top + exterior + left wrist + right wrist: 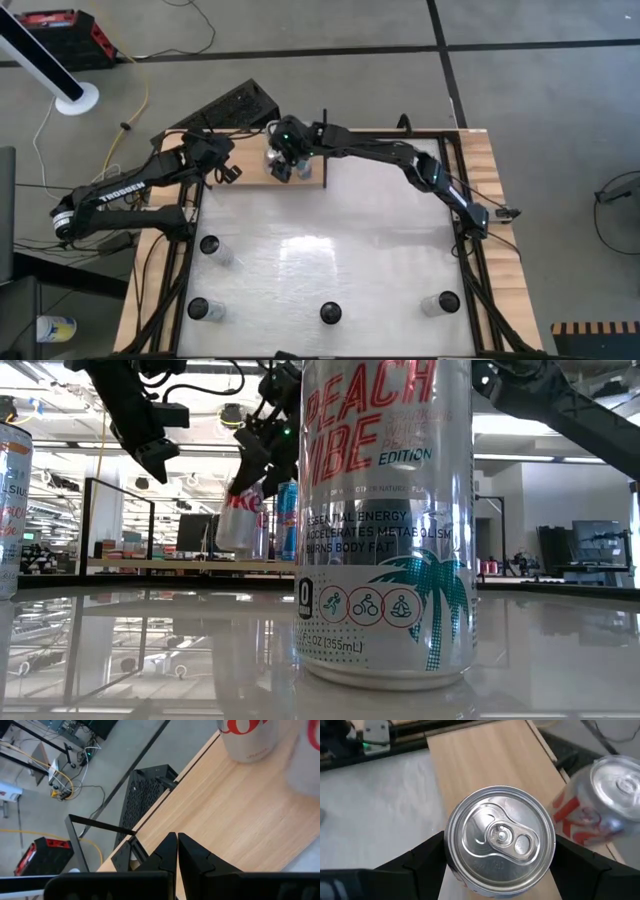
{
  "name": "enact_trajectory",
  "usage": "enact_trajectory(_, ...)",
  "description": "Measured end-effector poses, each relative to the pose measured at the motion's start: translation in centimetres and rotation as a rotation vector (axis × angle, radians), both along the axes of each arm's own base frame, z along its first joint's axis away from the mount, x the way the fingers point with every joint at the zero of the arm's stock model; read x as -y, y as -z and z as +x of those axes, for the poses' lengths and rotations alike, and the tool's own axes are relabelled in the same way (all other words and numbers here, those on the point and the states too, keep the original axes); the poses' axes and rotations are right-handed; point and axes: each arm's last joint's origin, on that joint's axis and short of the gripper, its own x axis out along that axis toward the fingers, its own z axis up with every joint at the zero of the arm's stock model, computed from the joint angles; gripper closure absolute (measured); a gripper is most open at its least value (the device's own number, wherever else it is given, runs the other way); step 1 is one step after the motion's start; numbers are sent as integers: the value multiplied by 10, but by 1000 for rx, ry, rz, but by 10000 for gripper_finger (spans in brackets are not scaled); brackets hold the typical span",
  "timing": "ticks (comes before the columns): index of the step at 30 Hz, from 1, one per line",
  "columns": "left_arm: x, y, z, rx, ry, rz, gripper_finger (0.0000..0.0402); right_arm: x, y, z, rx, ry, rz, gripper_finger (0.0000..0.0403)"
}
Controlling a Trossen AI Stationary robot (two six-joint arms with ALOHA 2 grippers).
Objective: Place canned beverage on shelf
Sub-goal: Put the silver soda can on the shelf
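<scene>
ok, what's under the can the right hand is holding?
Light-wood shelf lies under the held can; another can stands beside it. The can hides any gap beneath.

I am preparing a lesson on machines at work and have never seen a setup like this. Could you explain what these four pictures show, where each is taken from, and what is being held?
Two dark robot arms work at a white table. One picture looks straight down, one looks level across the tabletop, and two come from cameras on the arms' wrists.

The right arm's tool is shut on a silver can, holding it over the light-wood shelf at the table's far edge. Another can is on the shelf beside it.

The left arm's tool holds nothing, shut, beside the shelf.

Four more cans stand on the table; one, the peach can, is close to the level camera.
</scene>
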Motion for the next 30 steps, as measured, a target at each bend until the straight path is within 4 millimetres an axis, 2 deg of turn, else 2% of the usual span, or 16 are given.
enact_trajectory(23,0,0,1,19,30,-20,402,11,-1,-5,-12,-92,1,86)
enact_trajectory(30,0,0,1,18,30,-21,401,12,-2,-5,-2,-90,-3,23)
